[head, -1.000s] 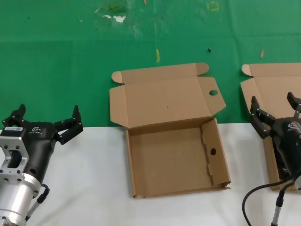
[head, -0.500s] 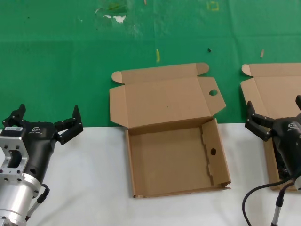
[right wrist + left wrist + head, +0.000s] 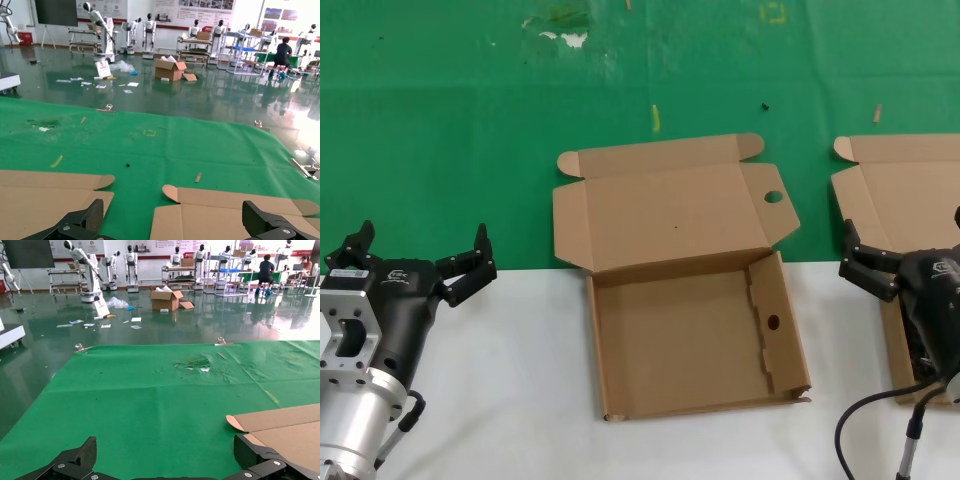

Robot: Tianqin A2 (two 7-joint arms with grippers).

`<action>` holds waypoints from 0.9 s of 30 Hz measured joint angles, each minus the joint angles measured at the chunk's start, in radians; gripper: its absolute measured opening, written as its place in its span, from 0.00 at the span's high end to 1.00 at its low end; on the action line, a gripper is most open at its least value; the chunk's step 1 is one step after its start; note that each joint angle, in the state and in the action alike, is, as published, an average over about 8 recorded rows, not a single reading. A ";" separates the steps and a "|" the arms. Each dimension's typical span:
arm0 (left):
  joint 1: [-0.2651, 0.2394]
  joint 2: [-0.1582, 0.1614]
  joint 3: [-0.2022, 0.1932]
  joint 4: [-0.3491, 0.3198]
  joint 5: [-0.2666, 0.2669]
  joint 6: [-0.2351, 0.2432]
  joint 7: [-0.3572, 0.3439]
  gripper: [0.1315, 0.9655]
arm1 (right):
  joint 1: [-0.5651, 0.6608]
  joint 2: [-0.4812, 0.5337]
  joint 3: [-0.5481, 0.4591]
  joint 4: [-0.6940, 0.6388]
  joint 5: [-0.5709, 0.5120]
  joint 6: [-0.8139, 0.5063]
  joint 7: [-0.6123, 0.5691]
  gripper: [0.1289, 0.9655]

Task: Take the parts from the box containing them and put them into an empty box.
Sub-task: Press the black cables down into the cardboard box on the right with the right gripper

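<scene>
Left end effector: parked at 9 o'clock over the white table, fingers spread wide, nothing in them; no change from a second ago.
Right end effector: at 3 o'clock, hovering over the full box, fingers spread with nothing between. Over the last second the near finger has swung outward toward 9 o'clock and the far one has slipped past the frame edge, so the opening has widened.
Meaning: in my judgement this is the pre-grasp spread before reaching down for the cords; no cord has been lifted yet.
Empty box: centre, just past the table's near half, lid folded back toward 12 o'clock, tray bare, round hole in its 3 o'clock wall.
Cords: not visible; the right arm covers that tray, so their exact lie cannot be told.
Green mat: beyond both boxes at 12 o'clock, with small scraps on it.
</scene>
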 joint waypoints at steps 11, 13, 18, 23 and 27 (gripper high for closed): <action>0.000 0.000 0.000 0.000 0.000 0.000 0.000 0.00 | 0.002 0.040 0.007 -0.033 -0.092 0.070 -0.095 0.00; 0.000 0.000 0.000 0.000 0.000 0.000 0.000 0.00 | -0.005 0.057 0.016 -0.036 -0.115 0.090 -0.138 0.00; 0.000 0.000 0.000 0.000 0.000 0.000 0.000 0.00 | -0.039 0.134 0.016 -0.025 -0.101 0.147 -0.278 0.00; 0.000 0.000 0.000 0.000 0.000 0.000 0.000 0.00 | -0.109 0.304 -0.055 0.042 0.064 0.226 -0.404 0.00; 0.000 0.000 0.000 0.000 0.000 0.000 0.000 0.00 | -0.176 0.481 -0.139 0.125 0.243 0.284 -0.468 0.00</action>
